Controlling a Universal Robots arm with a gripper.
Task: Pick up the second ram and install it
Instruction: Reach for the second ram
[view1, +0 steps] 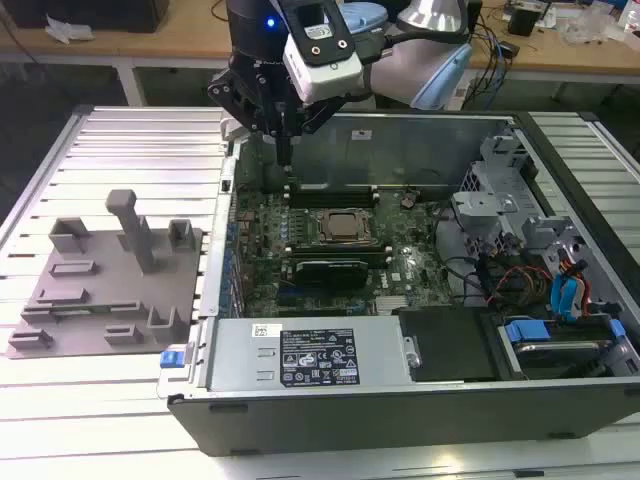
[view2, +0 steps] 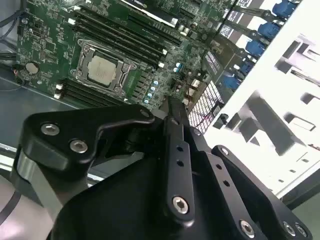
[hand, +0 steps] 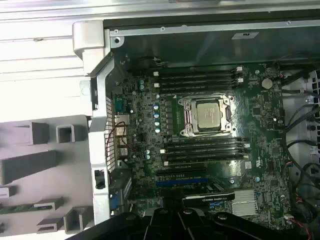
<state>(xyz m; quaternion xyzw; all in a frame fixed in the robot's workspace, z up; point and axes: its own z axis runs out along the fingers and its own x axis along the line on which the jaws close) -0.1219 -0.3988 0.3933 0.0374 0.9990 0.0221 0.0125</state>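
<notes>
Your tool (view1: 286, 152) hung pressed together over the case (view1: 400, 415) holding the motherboard (view1: 262, 235); the thin green ram (hand: 15, 207) lay in the tray (hand: 70, 165).

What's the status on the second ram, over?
Gripper above the motherboard, fingers shut, nothing seen in them. Second ram in the grey fixture tray, untouched. Case wall stands between gripper and tray.

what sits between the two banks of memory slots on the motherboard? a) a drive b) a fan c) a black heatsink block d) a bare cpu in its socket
d: both wrist views show the cpu, its metal lid uncovered, in its socket with memory slots on either side.
</notes>
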